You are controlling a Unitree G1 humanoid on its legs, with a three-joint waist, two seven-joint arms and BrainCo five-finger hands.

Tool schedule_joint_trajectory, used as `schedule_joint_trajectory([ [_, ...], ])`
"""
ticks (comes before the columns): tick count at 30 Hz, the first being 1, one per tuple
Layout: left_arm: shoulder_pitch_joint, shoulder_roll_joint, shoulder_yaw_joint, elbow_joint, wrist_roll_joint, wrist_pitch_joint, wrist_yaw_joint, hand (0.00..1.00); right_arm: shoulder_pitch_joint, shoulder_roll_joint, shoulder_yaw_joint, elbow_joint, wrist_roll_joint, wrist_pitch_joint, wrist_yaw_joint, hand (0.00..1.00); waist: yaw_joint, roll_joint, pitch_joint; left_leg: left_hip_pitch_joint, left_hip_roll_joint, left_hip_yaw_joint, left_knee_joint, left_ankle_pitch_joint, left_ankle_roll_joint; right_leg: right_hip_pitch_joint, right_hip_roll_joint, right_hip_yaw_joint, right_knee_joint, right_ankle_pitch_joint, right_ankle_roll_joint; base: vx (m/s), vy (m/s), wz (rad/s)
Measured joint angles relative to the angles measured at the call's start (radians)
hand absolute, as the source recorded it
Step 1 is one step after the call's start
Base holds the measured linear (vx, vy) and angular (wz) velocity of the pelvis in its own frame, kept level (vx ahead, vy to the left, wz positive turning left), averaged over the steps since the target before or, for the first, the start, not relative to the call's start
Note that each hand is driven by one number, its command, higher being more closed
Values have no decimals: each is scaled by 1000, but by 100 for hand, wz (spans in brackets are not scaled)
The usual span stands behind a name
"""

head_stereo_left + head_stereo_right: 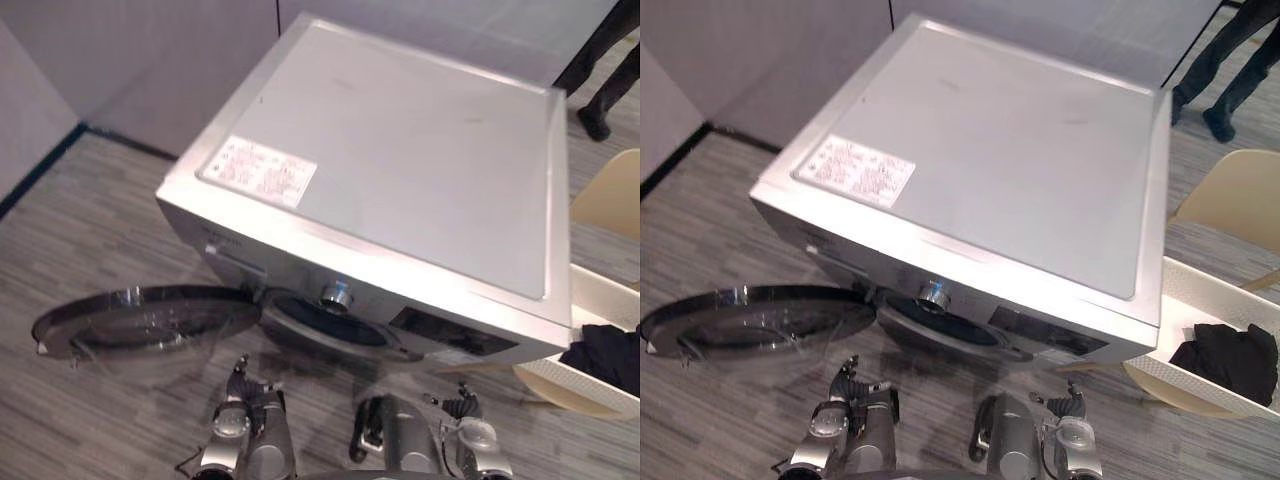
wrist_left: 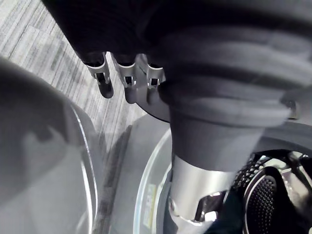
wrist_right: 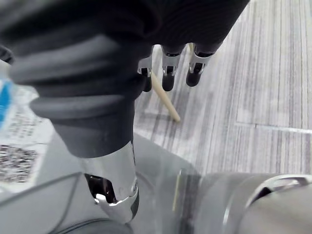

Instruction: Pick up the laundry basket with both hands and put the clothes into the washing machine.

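Now the washing machine (image 1: 400,150) stands with its door (image 1: 140,318) swung open; the laundry basket (image 1: 1190,388) sits to its right, dark clothes (image 1: 1230,360) inside; the left hand (image 2: 127,80) and right hand (image 3: 168,73) hang empty, fingers relaxed: best to grip opposite rims evenly

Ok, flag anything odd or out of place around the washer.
Nothing stands out: the silver washing machine stands upright, its round glass door swung open, and the dark clothes lie inside the white laundry basket.
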Motion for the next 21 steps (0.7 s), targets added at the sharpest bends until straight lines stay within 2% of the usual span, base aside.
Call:
schedule_joint_trajectory([
  [2,-2,2,1,49,22,-4,-1,0,-20,0,-2,44,-2,3,0,0,-5,10,-20,61,-17,25,-105,43,3,50,6,10,-110,54,7,126,86,-35],
  [4,-9,10,1,88,43,-6,3,0,-28,2,44,64,0,9,-4,0,-9,22,-31,131,-29,77,-216,90,7,99,26,45,-244,140,11,143,81,-55],
  [7,-11,21,-4,106,61,-6,4,0,-48,18,80,87,3,9,-2,0,-18,24,-35,169,-36,116,-260,106,6,122,38,80,-310,183,17,55,49,-47],
  [10,-28,31,-17,136,71,-5,7,0,-61,21,78,87,3,6,-3,0,-27,24,-33,213,-34,217,-262,105,6,99,60,154,-327,231,13,-8,54,-104],
  [11,-31,33,-16,143,88,-4,7,0,-59,15,86,50,3,8,-4,0,-30,25,-33,228,-18,288,-261,105,6,62,83,152,-329,284,3,-52,35,-195],
  [12,-34,47,-17,143,90,-4,5,0,-44,-7,128,-19,1,8,-4,0,-33,22,-32,238,-1,374,-258,104,7,27,110,115,-353,354,-32,-68,20,-217],
  [13,-37,55,-16,143,90,-4,5,0,-38,-19,144,-56,-9,1,-6,0,-37,17,-29,247,7,423,-257,104,8,23,123,81,-380,392,-56,-119,-81,-236],
  [14,-32,77,-16,142,91,-5,3,0,-23,-26,142,-116,-34,-14,-7,0,-53,2,-18,273,17,529,-250,93,23,21,115,-58,-409,354,-141,-119,-150,-216],
  [15,-31,90,-18,141,94,-4,2,0,-19,-32,136,-128,-36,-22,-9,0,-76,-22,-17,307,11,626,-238,64,4,13,83,-246,-362,220,-185,-101,-146,-207],
  [16,-35,89,-19,141,96,-5,1,0,-21,-35,136,-129,-36,-21,-11,0,-91,-16,-15,322,17,675,-239,53,4,14,75,-331,-344,177,-184,-46,-69,-234],
  [17,-25,93,-17,142,96,-6,-1,0,-30,-39,136,-115,-36,-20,-21,0,-84,-7,-13,364,14,770,-291,46,5,34,63,-496,-334,117,-200,-10,-66,-272],
  [18,-23,97,-16,141,96,-6,0,0,-44,-44,136,-102,-36,-16,-24,0,-78,-4,-11,389,17,860,-313,52,0,21,29,-613,-275,79,-239,-2,-92,-287],
  [19,-17,98,-15,143,96,-4,-1,0,-51,-45,136,-95,-36,-12,-24,0,-83,-11,-12,402,20,916,-296,48,-9,10,-10,-660,-218,57,-246,53,-136,-287],
  [20,-15,90,-17,143,95,2,-7,0,-53,-48,133,-73,-35,-11,-24,0,-88,-45,-24,437,11,1021,-223,11,-58,-9,-73,-723,-92,48,-255,131,-141,-270],
  [21,-20,87,-16,144,95,3,-15,0,-51,-51,124,-51,-35,-6,-24,0,-87,-31,-10,468,25,1062,-181,-9,-75,-26,-58,-663,-55,61,-229,166,-143,-257],
])
